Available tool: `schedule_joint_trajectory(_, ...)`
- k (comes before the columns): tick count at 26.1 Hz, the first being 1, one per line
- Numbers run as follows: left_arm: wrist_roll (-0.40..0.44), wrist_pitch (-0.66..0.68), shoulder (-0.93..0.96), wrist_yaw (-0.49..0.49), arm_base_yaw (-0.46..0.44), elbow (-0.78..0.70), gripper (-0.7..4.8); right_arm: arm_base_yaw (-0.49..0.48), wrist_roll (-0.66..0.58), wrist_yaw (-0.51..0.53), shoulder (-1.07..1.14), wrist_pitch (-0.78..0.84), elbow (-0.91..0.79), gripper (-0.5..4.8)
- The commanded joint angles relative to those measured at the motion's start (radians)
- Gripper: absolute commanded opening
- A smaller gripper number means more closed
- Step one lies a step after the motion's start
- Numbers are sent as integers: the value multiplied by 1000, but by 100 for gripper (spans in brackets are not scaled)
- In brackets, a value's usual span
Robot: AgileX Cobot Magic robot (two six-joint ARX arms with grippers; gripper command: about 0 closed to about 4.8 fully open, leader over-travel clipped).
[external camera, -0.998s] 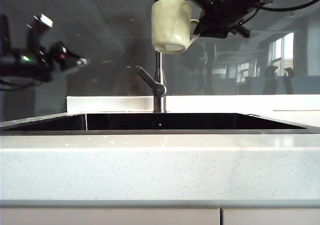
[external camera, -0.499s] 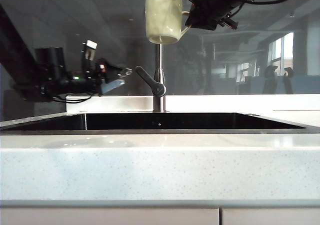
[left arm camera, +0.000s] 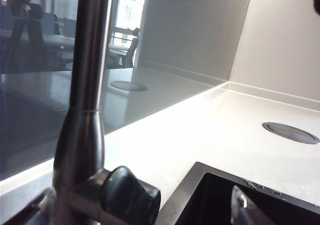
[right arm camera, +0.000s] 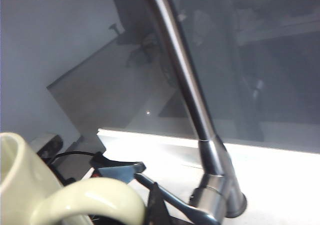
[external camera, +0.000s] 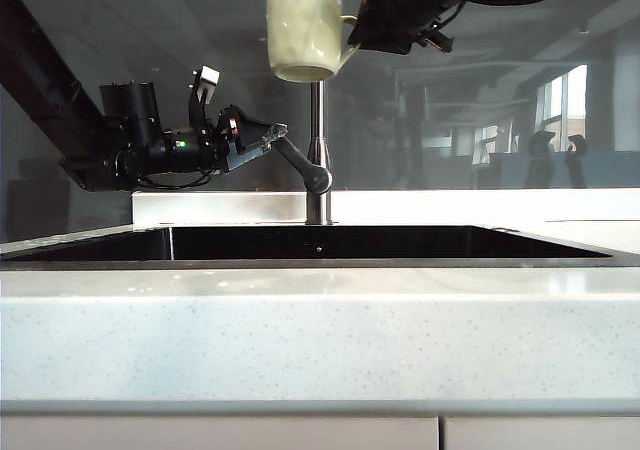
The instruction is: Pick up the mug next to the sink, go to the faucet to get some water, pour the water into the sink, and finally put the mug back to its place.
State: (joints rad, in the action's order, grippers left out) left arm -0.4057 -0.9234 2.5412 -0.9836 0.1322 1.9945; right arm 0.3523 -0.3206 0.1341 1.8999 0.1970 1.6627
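The pale mug (external camera: 305,28) hangs high in front of the faucet (external camera: 318,120) pipe, nearly upright. My right gripper (external camera: 352,28) is shut on its loop handle (right arm camera: 95,197) from the right. The sink (external camera: 320,242) lies dark below. My left gripper (external camera: 268,135) is open, its tips at the free end of the faucet's lever (external camera: 300,165). In the left wrist view the faucet (left arm camera: 85,85) stands close, with the lever's dark end (left arm camera: 127,197) between the spread fingers and one fingertip (left arm camera: 242,207) over the sink's corner (left arm camera: 210,190). The spout's top is out of view.
A white ledge (external camera: 450,207) and a dark glass wall run behind the sink. The speckled counter (external camera: 320,340) fills the front. A round dark cover (left arm camera: 290,132) sits in the counter beyond the sink. My left arm's body (external camera: 130,150) hangs over the sink's left end.
My left gripper has swung right from the far left to the lever's end. My right gripper has carried the mug left and slightly higher.
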Motion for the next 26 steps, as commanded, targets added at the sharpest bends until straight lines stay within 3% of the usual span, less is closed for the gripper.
schedule_joint_trajectory(1, -16, -9, -2, -26, 2, 14, 479, -1, -11, -2, -13, 82, 19, -5)
schedule_joint_trajectory(6, -25, -32, -2, -74, 7, 14, 479, -2, -12, -2, -13, 108, 25, -5)
schedule_joint_trajectory(19, -41, -62, -2, -86, 21, 27, 479, -3, -12, -2, -13, 122, 25, -5)
schedule_joint_trajectory(26, -82, -73, -2, -218, 21, 27, 479, -3, -12, -2, -13, 122, 25, -5)
